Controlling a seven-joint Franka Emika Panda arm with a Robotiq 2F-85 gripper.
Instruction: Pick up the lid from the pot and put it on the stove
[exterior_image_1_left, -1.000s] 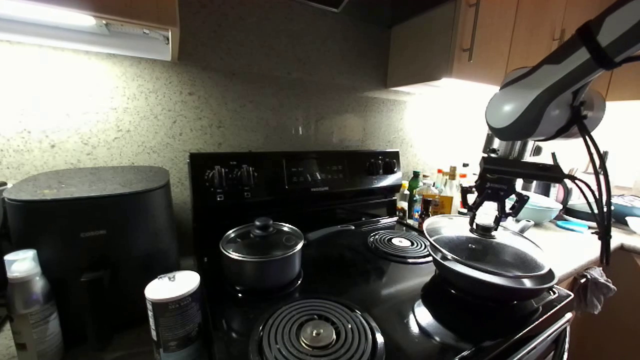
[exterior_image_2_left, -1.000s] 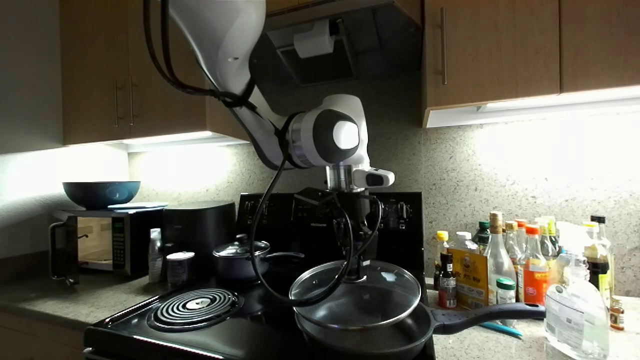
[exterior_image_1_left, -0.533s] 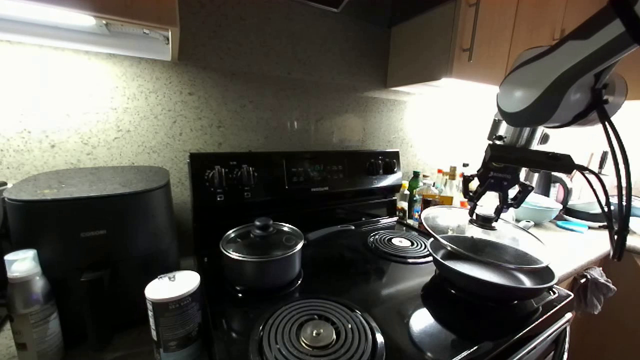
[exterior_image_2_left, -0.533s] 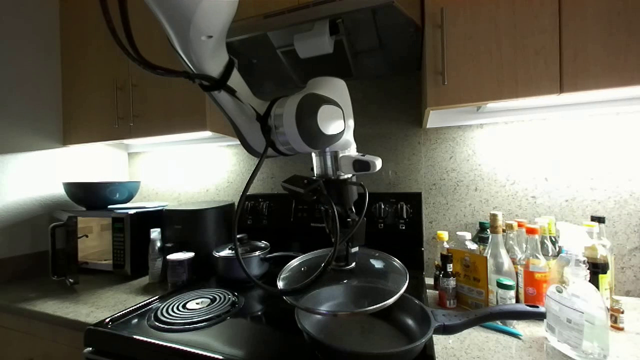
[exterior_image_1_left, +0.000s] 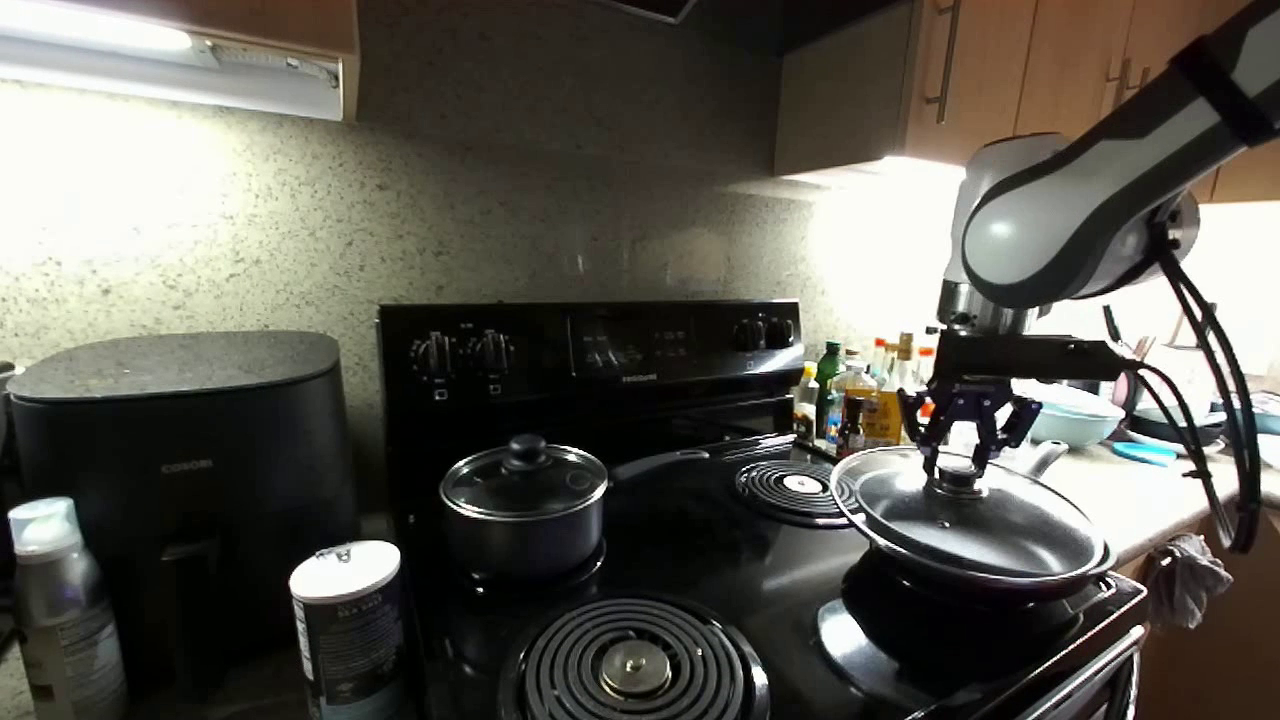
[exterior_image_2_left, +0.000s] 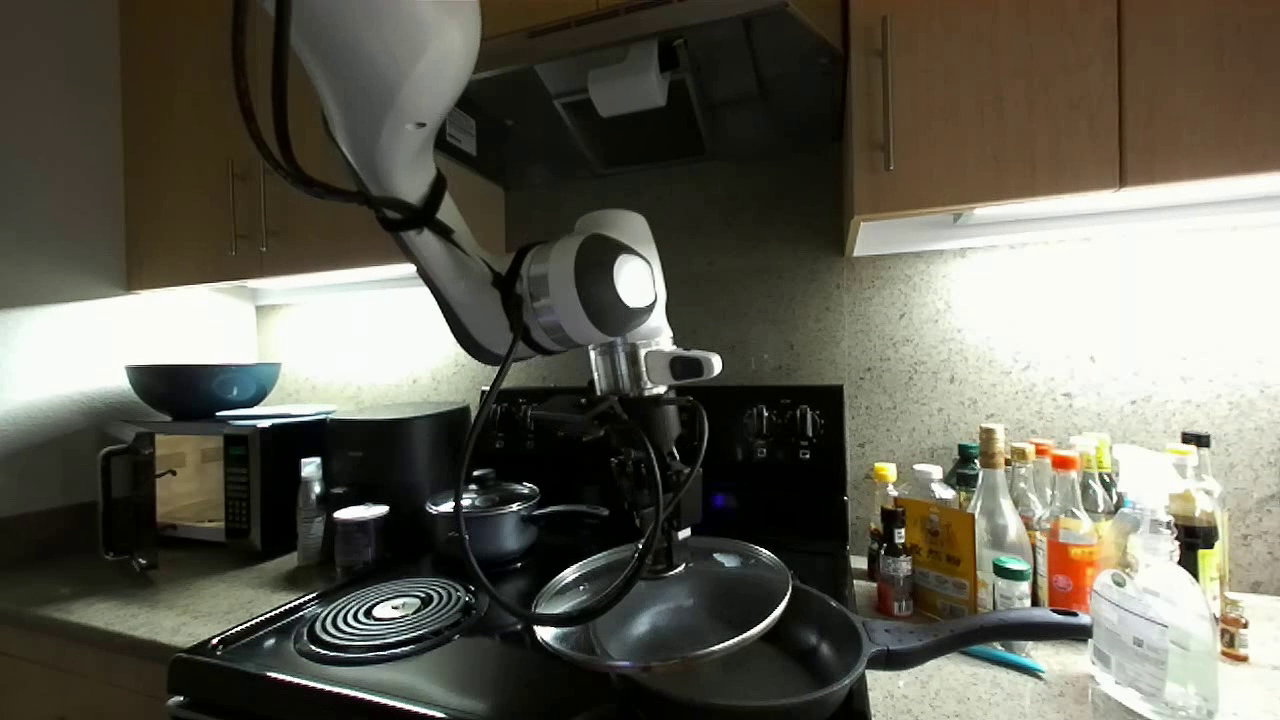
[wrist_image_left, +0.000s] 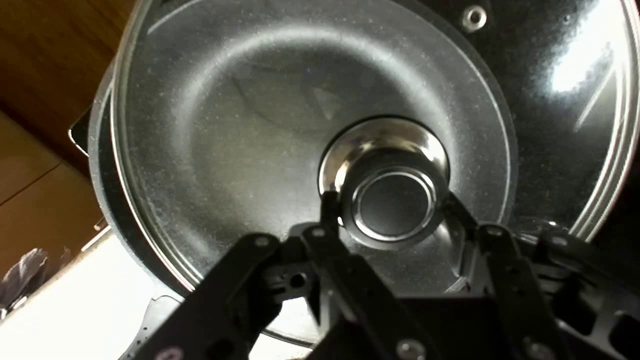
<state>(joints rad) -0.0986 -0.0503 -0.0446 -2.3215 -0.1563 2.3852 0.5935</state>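
The lid is clear glass with a metal rim and dark knob. It also shows in an exterior view and the wrist view. It is off-centre over the pot, overhanging one side. I cannot tell whether it touches the rim. The pot, a wide dark pan, sits on the stove and its edge shows in the wrist view. My gripper is shut on the lid's knob. In the wrist view its fingertips press both sides of the knob.
A lidded black saucepan stands on a back burner. A bare coil burner is at the front, another at the back. The pan's handle extends over the counter towards a spray bottle. Several bottles stand behind.
The lid, held by my gripper, first rose above the pan, then came down and shifted sideways, leftward in both exterior views. The pan stayed in place.
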